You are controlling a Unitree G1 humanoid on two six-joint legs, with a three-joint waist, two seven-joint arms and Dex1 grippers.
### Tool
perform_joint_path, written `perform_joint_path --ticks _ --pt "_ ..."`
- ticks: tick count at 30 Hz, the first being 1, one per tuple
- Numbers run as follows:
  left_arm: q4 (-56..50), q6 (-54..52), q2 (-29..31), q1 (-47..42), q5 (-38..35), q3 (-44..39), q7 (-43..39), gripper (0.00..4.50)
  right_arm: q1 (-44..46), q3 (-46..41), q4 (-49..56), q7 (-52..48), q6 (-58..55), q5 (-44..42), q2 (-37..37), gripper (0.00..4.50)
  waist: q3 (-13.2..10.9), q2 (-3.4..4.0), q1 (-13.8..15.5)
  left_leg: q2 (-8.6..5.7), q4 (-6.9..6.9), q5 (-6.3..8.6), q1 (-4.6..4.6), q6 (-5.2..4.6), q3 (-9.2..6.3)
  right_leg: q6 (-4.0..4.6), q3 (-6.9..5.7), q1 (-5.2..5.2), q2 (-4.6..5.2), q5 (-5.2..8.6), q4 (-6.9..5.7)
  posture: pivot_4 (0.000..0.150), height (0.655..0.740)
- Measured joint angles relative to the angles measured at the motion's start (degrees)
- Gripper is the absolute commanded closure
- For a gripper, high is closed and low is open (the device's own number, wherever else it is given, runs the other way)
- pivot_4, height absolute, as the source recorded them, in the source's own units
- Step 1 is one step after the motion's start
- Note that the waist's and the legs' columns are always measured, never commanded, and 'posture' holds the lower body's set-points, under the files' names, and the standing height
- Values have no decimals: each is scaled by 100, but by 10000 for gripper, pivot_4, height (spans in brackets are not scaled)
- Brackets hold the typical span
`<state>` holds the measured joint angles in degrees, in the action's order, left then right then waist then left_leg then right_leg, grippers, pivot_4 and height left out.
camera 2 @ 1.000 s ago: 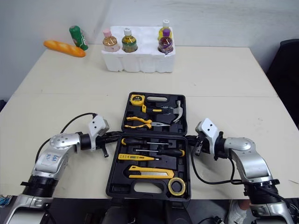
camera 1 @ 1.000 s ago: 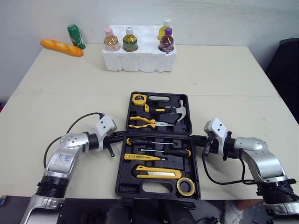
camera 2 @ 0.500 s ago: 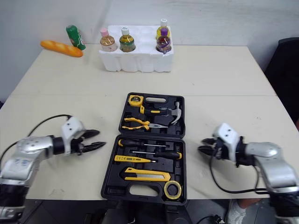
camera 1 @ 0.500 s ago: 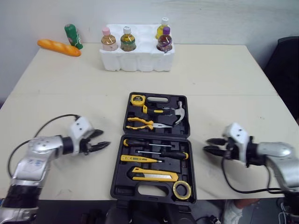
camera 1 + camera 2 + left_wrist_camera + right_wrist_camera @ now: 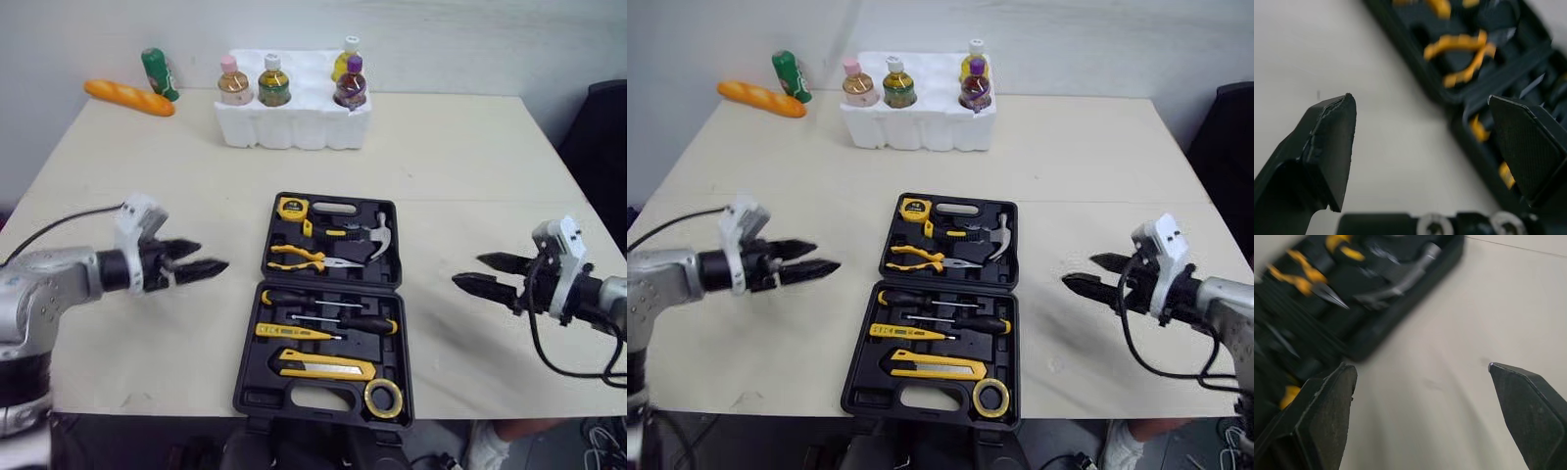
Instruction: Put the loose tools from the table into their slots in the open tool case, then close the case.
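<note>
Beige table [image 5: 460, 147] holds open tool case [image 5: 265, 397]; left claw [image 5: 211, 257] and right claw [image 5: 468, 270] spread.

One tool case [image 5: 331, 285], two screwdrivers [image 5: 323, 300] [image 5: 355, 320], one hammer [image 5: 377, 235], one pliers [image 5: 299, 257], one utility knife [image 5: 328, 367]; four bottles [image 5: 232, 80] [image 5: 273, 80] [image 5: 347, 54] [image 5: 354, 83] [image 5: 159, 75], one foam tray [image 5: 294, 132], one baguette [image 5: 128, 99].
</note>
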<state>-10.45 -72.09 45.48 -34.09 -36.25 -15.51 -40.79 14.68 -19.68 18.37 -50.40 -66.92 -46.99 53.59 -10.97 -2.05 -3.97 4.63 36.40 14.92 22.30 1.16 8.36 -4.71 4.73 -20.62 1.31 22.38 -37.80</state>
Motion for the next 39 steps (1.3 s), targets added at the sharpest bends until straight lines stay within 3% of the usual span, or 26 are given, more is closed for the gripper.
perform_joint_path --ticks 5,10,24,39 --pt "492 -382 -237 -480 98 592 386 0 953 137 43 830 -1544 -617 -518 102 1 -9 -84 1 1 1 7 1 14 -2 16 -11 0 -1 6 1500 7400" --pt "752 -796 -303 -958 137 1020 564 0 1623 186 -382 1835 -2449 -722 -991 102 0 -10 -62 4 23 -5 95 4 13 -2 15 -108 -3 -1 -23 1500 7400" --pt "1356 -520 -498 -1226 690 1862 691 0 2139 452 -1147 4005 -2529 -1073 -1818 102 0 -10 -69 6 57 -4 97 3 18 -1 16 -108 -3 0 -50 1500 7400" --pt "1595 -645 -866 -1279 973 1895 964 0 2208 607 -1131 4603 -2529 -696 -2115 102 0 -9 -63 5 60 -5 97 3 18 -2 15 -110 -2 0 -58 1500 7400"
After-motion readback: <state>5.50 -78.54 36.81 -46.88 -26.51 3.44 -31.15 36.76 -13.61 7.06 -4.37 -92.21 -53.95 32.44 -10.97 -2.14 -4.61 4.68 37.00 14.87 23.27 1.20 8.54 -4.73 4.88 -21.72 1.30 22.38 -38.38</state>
